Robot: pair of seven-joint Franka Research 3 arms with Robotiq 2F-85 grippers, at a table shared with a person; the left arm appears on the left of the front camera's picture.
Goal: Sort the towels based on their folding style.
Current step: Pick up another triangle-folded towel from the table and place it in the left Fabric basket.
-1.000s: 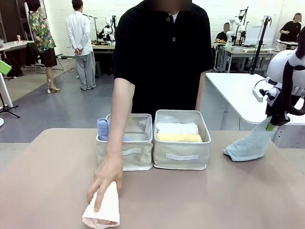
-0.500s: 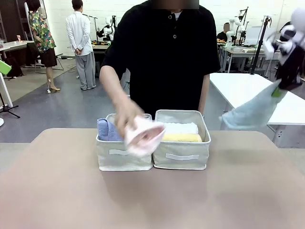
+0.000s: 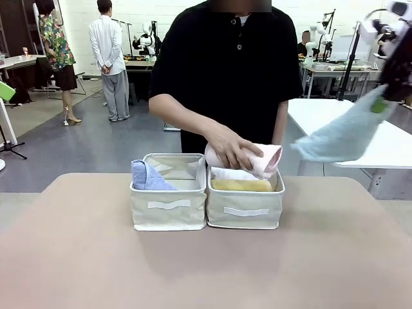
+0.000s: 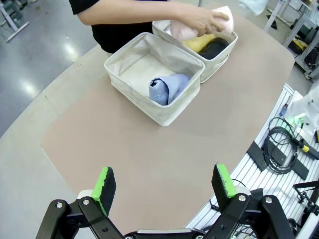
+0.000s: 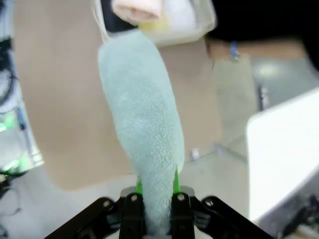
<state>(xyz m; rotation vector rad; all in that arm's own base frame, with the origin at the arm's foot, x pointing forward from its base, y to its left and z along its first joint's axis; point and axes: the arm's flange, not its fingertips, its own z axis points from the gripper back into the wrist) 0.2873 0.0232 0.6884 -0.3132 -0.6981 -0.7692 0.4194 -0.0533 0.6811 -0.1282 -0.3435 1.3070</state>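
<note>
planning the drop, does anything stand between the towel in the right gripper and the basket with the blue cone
Yes: the person's hand, holding a pink towel over the right basket, likely lies across the path from the held towel to the left basket.

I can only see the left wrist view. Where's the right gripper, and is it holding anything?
Observer: The right gripper is shut on a light blue towel, held in the air at the robot's right.
Operator: How does that towel hang?
Observer: Narrow at the gripper, widening toward its free end.
Operator: Anything in the right basket I can't see?
Observer: A white towel lies behind the yellow towel, under the person's hand.
</note>
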